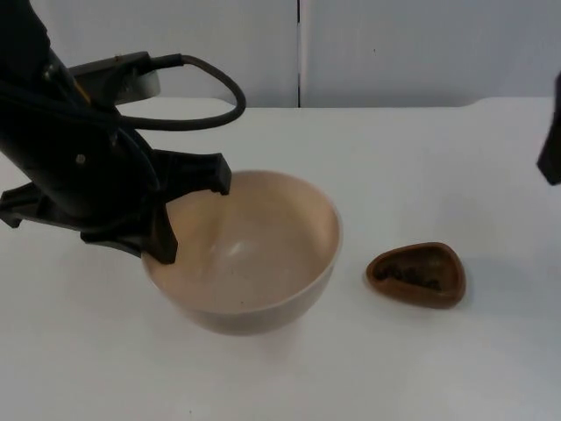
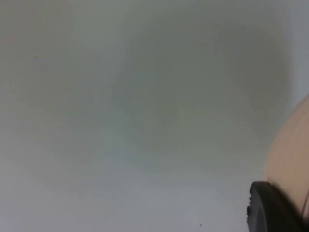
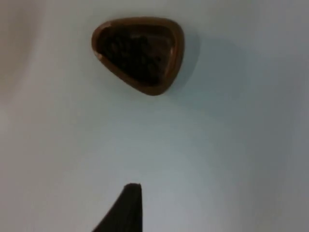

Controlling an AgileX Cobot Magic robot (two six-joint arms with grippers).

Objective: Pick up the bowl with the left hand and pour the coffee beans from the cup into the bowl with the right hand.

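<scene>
A large beige bowl [image 1: 263, 254] is held up, tilted, left of the table's middle. My left gripper [image 1: 191, 215] holds its left rim, closed. The two black fingers are together at the rim. In the left wrist view a fingertip [image 2: 273, 208] sits beside the bowl's outer wall [image 2: 289, 154]. A small brown three-cornered cup [image 1: 417, 274] holding dark coffee beans [image 3: 133, 50] rests on the table to the bowl's right. My right gripper [image 1: 550, 145] is moving at the right edge, above and behind the cup [image 3: 140, 53].
The white table [image 1: 421, 175] runs back to the grey partition wall [image 1: 394, 44]. A bare strip of table separates bowl and cup.
</scene>
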